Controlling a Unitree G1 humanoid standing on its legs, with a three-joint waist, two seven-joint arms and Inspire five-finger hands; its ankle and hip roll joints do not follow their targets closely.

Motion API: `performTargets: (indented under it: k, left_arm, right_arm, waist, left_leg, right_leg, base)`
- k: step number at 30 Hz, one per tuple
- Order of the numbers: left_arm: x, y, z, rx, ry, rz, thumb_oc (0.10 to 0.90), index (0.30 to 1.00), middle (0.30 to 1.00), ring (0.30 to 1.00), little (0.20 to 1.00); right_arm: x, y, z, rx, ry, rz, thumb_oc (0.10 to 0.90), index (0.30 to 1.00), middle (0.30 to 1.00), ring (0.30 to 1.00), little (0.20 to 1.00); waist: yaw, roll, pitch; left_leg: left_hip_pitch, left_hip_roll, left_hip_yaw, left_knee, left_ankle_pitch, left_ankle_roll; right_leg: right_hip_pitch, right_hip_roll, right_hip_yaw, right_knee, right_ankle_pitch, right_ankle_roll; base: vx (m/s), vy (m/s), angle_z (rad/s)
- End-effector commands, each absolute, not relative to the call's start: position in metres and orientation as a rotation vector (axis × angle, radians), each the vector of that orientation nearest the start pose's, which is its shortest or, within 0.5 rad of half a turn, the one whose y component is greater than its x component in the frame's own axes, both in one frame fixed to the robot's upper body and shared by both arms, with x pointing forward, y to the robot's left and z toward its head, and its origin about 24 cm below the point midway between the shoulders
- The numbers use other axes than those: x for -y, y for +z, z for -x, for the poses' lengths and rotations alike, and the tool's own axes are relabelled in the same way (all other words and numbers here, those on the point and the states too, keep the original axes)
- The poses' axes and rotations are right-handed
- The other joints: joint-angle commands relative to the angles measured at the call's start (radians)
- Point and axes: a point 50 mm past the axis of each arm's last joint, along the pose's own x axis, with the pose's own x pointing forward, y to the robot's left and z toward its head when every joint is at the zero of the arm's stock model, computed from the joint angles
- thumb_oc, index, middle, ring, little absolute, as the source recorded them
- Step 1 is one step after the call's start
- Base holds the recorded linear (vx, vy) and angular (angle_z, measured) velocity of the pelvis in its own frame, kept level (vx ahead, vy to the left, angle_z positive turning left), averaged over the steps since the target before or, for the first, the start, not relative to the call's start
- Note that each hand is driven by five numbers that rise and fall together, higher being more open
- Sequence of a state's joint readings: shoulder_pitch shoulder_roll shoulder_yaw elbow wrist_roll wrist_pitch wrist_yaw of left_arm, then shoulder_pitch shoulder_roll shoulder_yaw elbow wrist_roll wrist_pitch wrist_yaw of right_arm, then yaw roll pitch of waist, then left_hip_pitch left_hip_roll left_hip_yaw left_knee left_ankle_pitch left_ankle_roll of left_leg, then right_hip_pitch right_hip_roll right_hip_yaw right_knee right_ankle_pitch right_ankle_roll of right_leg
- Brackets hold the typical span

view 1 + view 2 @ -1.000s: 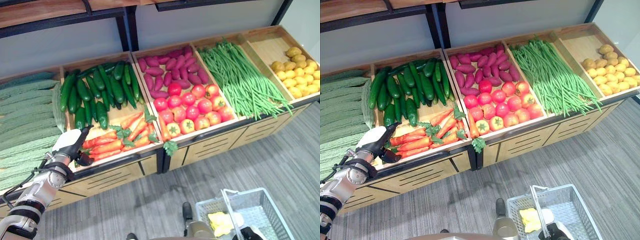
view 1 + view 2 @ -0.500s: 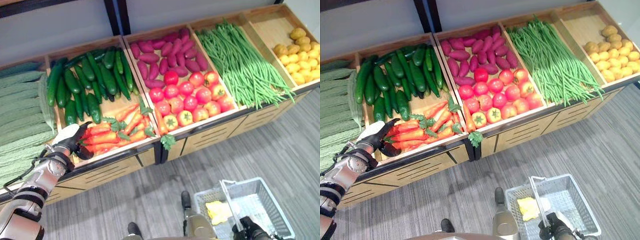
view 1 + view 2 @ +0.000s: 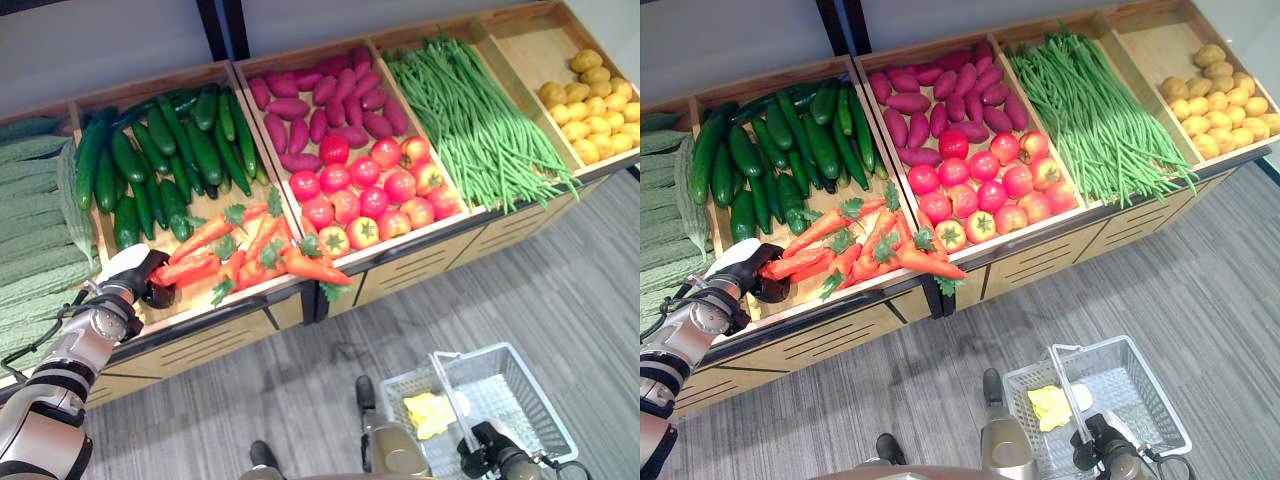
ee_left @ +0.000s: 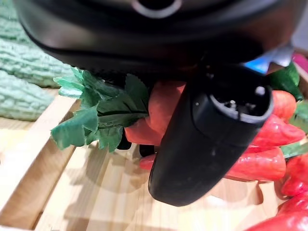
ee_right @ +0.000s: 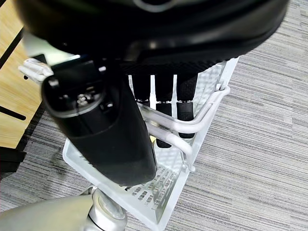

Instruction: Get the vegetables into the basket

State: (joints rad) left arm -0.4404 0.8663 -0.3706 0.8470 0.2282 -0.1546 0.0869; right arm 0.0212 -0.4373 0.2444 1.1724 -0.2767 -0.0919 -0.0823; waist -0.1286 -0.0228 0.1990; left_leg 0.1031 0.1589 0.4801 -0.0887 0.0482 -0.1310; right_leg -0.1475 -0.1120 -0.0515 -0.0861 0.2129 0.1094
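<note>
Since a second ago the carrots [image 3: 250,250] have shifted: they lay flat in a row, now several fan up and toward the tomatoes [image 3: 372,192], one poking over the crate [image 3: 262,292] front edge. Your left hand [image 3: 138,282] is still at the crate's near-left corner, fingers curled round a carrot [image 4: 161,107]; its leafy top [image 4: 98,115] sticks out beside the thumb. The other carrots lie just past the fingers, cucumbers [image 3: 165,160] further beyond. Your right hand [image 3: 1095,448] is clamped on the basket handle [image 5: 192,125], fingers hooked round the bar. The basket [image 3: 535,425] sits on the floor, something yellow [image 3: 428,413] inside
</note>
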Motion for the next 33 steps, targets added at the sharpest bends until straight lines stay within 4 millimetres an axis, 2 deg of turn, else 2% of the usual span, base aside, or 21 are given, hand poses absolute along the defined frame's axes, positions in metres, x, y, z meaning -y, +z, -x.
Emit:
performTargets:
  k: [1, 3, 4, 8, 11, 23, 27, 33]
  left_arm:
    - [-0.362, 0.134, -0.31, -0.061, 0.286, -1.284, 0.4, 0.3, 0.3, 0.3, 0.3]
    - [-0.363, 0.137, -0.31, -0.048, 0.299, -1.297, 0.4, 0.3, 0.3, 0.3, 0.3]
    - [-0.358, 0.148, -0.311, 0.014, 0.307, -1.31, 0.4, 0.3, 0.3, 0.3, 0.3]
    - [-0.354, 0.161, -0.307, 0.1, 0.317, -1.331, 0.4, 0.3, 0.3, 0.3, 0.3]
    - [-0.342, 0.179, -0.3, 0.223, 0.28, -1.309, 0.4, 0.3, 0.3, 0.3, 0.3]
    - [-0.32, 0.176, -0.277, 0.338, 0.162, -1.241, 0.4, 0.3, 0.3, 0.3, 0.3]
    - [-0.314, 0.178, -0.275, 0.369, 0.149, -1.229, 0.4, 0.3, 0.3, 0.3, 0.3]
    - [-0.291, 0.176, -0.272, 0.441, 0.054, -1.129, 0.4, 0.3, 0.3, 0.3, 0.3]
  right_arm:
    - [0.295, -0.135, -0.095, -1.097, 0.116, 0.818, 0.4, 0.3, 0.3, 0.3, 0.3]
    - [0.295, -0.136, -0.094, -1.097, 0.114, 0.817, 0.4, 0.3, 0.3, 0.3, 0.3]
    - [0.298, -0.136, -0.09, -1.111, 0.093, 0.813, 0.4, 0.3, 0.3, 0.3, 0.3]
    - [0.297, -0.138, -0.084, -1.123, 0.086, 0.798, 0.4, 0.3, 0.3, 0.3, 0.3]
    - [0.299, -0.138, -0.077, -1.141, 0.061, 0.775, 0.4, 0.3, 0.3, 0.3, 0.3]
    - [0.298, -0.141, -0.062, -1.179, 0.047, 0.744, 0.4, 0.3, 0.3, 0.3, 0.3]
    - [0.298, -0.142, -0.06, -1.186, 0.047, 0.741, 0.4, 0.3, 0.3, 0.3, 0.3]
    - [0.298, -0.143, -0.056, -1.199, 0.037, 0.735, 0.4, 0.3, 0.3, 0.3, 0.3]
  waist:
    - [-0.005, -0.024, -0.024]
    - [-0.005, -0.024, -0.026]
    - [0.001, -0.023, -0.031]
    - [0.005, -0.023, -0.042]
    - [0.01, -0.02, -0.058]
    - [0.018, -0.014, -0.083]
    - [0.018, -0.015, -0.085]
    - [0.015, -0.015, -0.085]
  left_leg:
    - [-0.014, 0.016, -0.069, 0.001, 0.036, -0.013]
    - [-0.011, 0.015, -0.072, 0.001, 0.034, -0.012]
    - [-0.01, 0.013, -0.077, 0.001, 0.033, -0.012]
    - [-0.005, 0.011, -0.087, 0.001, 0.03, -0.012]
    - [0.006, 0.004, -0.096, 0.001, 0.024, -0.01]
    - [0.013, -0.01, -0.107, 0.001, 0.017, -0.004]
    - [0.013, -0.013, -0.107, 0.001, 0.017, -0.002]
    - [0.024, -0.018, -0.1, 0.001, 0.01, 0.002]
  right_leg:
    - [0.088, -0.08, -0.013, 0.014, -0.043, 0.096]
    - [0.094, -0.081, -0.016, 0.014, -0.045, 0.096]
    - [0.101, -0.084, -0.024, 0.012, -0.045, 0.098]
    - [0.115, -0.09, -0.036, 0.01, -0.047, 0.1]
    - [0.133, -0.098, -0.047, 0.01, -0.048, 0.102]
    - [0.15, -0.116, -0.054, 0.007, -0.046, 0.106]
    - [0.15, -0.119, -0.055, 0.006, -0.043, 0.107]
    - [0.157, -0.122, -0.052, 0.005, -0.046, 0.107]
  base:
    - [-0.02, -0.009, 0.05]
    - [-0.01, -0.003, 0.07]
    - [-0.02, -0.003, 0.06]
    - [-0.02, -0.008, 0.09]
    - [0.01, 0.007, 0.09]
    - [-0.01, 0.004, 0.04]
    - [-0.01, 0.001, 0.04]
    - [0.0, 0.0, 0.0]
